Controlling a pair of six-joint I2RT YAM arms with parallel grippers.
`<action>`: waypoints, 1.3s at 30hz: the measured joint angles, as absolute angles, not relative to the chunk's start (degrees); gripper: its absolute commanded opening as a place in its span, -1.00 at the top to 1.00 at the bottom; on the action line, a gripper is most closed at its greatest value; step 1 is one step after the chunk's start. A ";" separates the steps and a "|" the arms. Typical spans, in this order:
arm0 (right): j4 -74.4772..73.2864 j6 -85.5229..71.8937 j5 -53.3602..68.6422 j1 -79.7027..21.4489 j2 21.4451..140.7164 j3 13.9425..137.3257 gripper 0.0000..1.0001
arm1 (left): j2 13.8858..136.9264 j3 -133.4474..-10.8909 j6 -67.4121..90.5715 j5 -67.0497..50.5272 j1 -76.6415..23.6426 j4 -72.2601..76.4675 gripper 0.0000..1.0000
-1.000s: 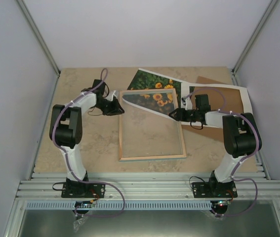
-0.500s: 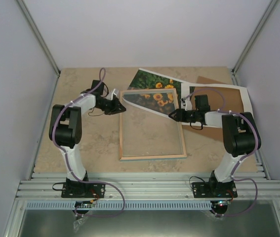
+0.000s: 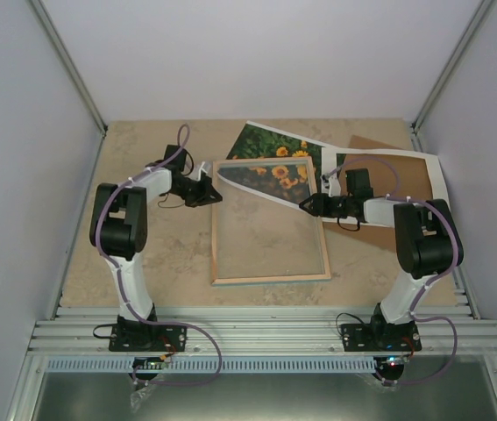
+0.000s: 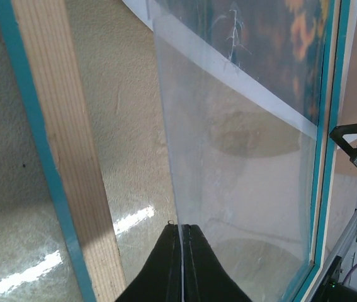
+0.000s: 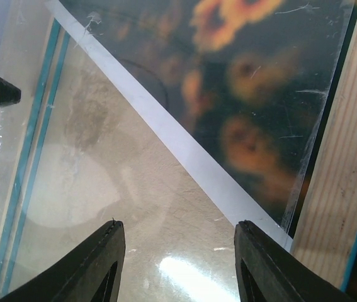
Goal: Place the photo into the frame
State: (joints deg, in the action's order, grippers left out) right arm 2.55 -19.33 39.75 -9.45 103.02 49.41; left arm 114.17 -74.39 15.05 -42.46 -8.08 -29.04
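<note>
The frame (image 3: 270, 280) lies on the table with its light wood back (image 4: 65, 157) up. The photo (image 3: 266, 145) of orange flowers lies at the back, its near part under the frame's far end and visible through the clear pane (image 4: 241, 189). My left gripper (image 3: 216, 193) is at the frame's far left corner. In the left wrist view its jaws (image 4: 181, 228) are shut, with the pane's thin edge running in between them. My right gripper (image 3: 305, 203) hovers open over the pane by the frame's right bar (image 5: 345, 157), nothing between its fingers (image 5: 178, 226). The blurred photo (image 5: 247, 94) lies ahead of it.
A white mat (image 3: 435, 180) lies at the back right over a brown backing board (image 3: 410, 180), under the right arm. Grey walls close in the table on three sides, and a metal rail (image 3: 257, 324) runs along the near edge.
The left gripper has shut on the pane's edge and its arm has shifted slightly. The right gripper has stayed where it was, open.
</note>
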 measured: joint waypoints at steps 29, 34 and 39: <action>7.29 -23.18 55.99 -7.33 102.28 39.88 -0.60 | 103.33 -85.25 19.00 -57.67 -4.34 -30.96 1.00; 8.01 -23.75 60.29 -6.79 98.08 38.63 -0.88 | 99.96 -86.76 23.97 -63.13 -4.36 -26.17 1.00; 8.54 -21.26 64.20 -3.01 89.97 43.44 -0.95 | 97.08 -86.46 26.70 -67.75 -4.40 -22.68 1.00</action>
State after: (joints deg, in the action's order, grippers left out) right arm 8.54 -21.26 64.20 -3.01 89.97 43.44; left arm 97.08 -86.46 26.70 -67.75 -4.40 -22.68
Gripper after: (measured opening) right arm 0.972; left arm 0.025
